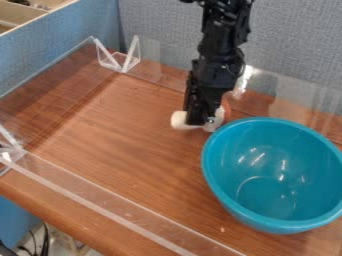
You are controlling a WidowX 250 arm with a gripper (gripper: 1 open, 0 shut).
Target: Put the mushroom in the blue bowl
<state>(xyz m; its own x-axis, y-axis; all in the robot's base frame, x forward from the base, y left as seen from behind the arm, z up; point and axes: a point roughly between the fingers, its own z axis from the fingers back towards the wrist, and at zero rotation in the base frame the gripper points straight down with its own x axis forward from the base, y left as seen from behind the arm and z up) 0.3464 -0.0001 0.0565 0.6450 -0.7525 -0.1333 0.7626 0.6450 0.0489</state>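
Black wires (42, 240): down low at the near left, past the edge of the surface
Blue bowl (274, 175): big, round and shiny, at the near right, right way up, with its inside showing
Clear strip (120, 207): see-through, going slantwise along the near side of the surface
Surface (107, 130): brown wood with thin lines, under the bowl
Mushroom (179, 122): small, just beside the far left side of the bowl, not in it; it lies on its side, with its white stem poking out to the left, and the black tool hides its middle
Tool (203, 122): black, pointing down, right at the mushroom; its tips are together, but I cannot tell if they pinch the mushroom
Clear stand (119, 57): a see-through, pointy thing at the far left of the surface
Walls (154, 28): bumpy grey at the back, blue on the left
Wooden box (19, 14): in the far left corner, only partly showing
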